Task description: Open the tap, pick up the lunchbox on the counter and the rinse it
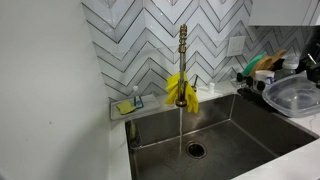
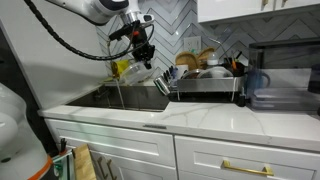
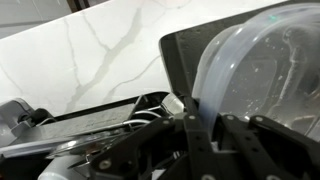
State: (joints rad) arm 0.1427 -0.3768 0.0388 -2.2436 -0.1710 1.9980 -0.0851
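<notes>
Well left of the tap [image 1: 183, 50], a small tray with a yellow sponge [image 1: 128, 105] sits on the ledge behind the steel sink [image 1: 230, 135] in an exterior view. The tap stands upright against the chevron tiled wall [image 1: 140, 30], with yellow gloves [image 1: 181, 90] draped over its lower stem. A thin stream of water [image 1: 180, 128] runs straight down from it and lands just beside the drain [image 1: 196, 150]. Right of the tap, the lunchbox [image 1: 291, 95] is held up over the sink's right edge, well apart from the stream, with dishes [image 1: 262, 65] stacked behind it. In an exterior view the gripper [image 2: 143, 55] sits at the end of the arm, just right of the gloves and above the basin. A dish rack [image 2: 205, 88] stands further right on the white table [image 2: 215, 118]. In the wrist view the gripper [image 3: 212, 128] is clamped on the rim of the lunchbox [image 3: 262, 70]. Its translucent bowl fills the right side, and the marbled table [image 3: 90, 50] lies to its left.
</notes>
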